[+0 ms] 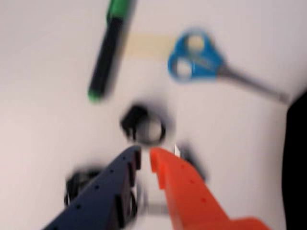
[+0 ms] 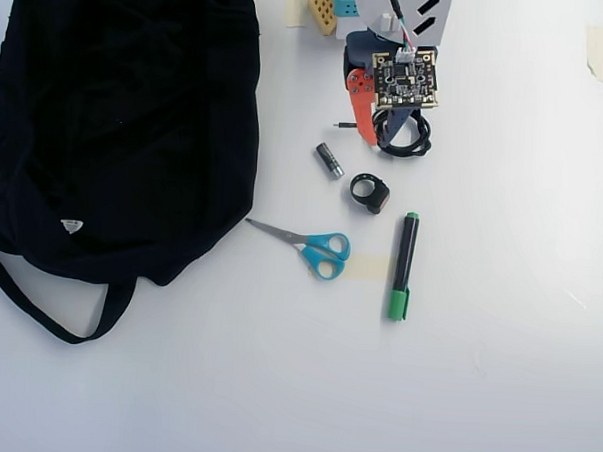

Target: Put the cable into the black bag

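The black cable (image 2: pixel 417 141) lies coiled on the white table, partly under my arm in the overhead view. In the blurred wrist view the coil (image 1: pixel 76 184) shows at lower left, beside and under the dark blue finger (image 1: pixel 108 191). My gripper (image 1: pixel 146 155) has a blue and an orange finger (image 1: pixel 184 191) with only a thin slit between the tips and nothing seen in it. In the overhead view the gripper (image 2: pixel 377 141) hangs over the cable. The black bag (image 2: pixel 126 128) lies flat at the left, and its edge (image 1: pixel 297 163) shows at the wrist view's right.
A black ring-shaped piece (image 2: pixel 369 192) (image 1: pixel 144 127) lies just past the fingertips. A small dark cylinder (image 2: pixel 329 159), blue-handled scissors (image 2: pixel 316 249) (image 1: pixel 196 57) and a green-capped marker (image 2: pixel 403 265) (image 1: pixel 108 52) lie between the arm and the table's front. Tape (image 2: pixel 373 268) is stuck down.
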### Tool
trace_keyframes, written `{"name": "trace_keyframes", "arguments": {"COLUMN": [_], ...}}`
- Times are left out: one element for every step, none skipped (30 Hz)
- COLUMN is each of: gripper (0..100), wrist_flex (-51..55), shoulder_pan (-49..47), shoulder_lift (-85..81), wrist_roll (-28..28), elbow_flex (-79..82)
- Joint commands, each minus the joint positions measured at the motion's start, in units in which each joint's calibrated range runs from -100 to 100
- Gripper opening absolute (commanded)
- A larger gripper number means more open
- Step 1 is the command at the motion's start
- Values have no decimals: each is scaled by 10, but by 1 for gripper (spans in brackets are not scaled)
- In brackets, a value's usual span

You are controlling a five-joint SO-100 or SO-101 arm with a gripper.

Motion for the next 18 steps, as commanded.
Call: {"name": "trace_keyframes", "arguments": {"gripper": [2,2,2,2,2,2,2,2,2,2,2,3,3,3,3,3,3,3], "wrist_flex": [110,122,132,140,148,150,150,150,150,150,151,151,151,151,151,151,151,151], "shoulder_pan": [-16,-23,-28,-33,-38,-40,-40,-40,-41,-43,-48,-53,-57,-59,-62,-64,-67,-70], "shoulder_lift": [-10,-13,-14,-16,-19,-20,-20,-20,-20,-20,-21,-21,-21,-21,-21,-21,-21,-21], "wrist_roll": [2,3,3,3,3,3,2,3,3,4,4,4,5,5,5,5,5,5], "elbow_flex": [-28,-28,-28,-28,-28,-29,-29,-29,-29,-26,-26,-25,-22,-22,-21,-21,-21,-21]}}
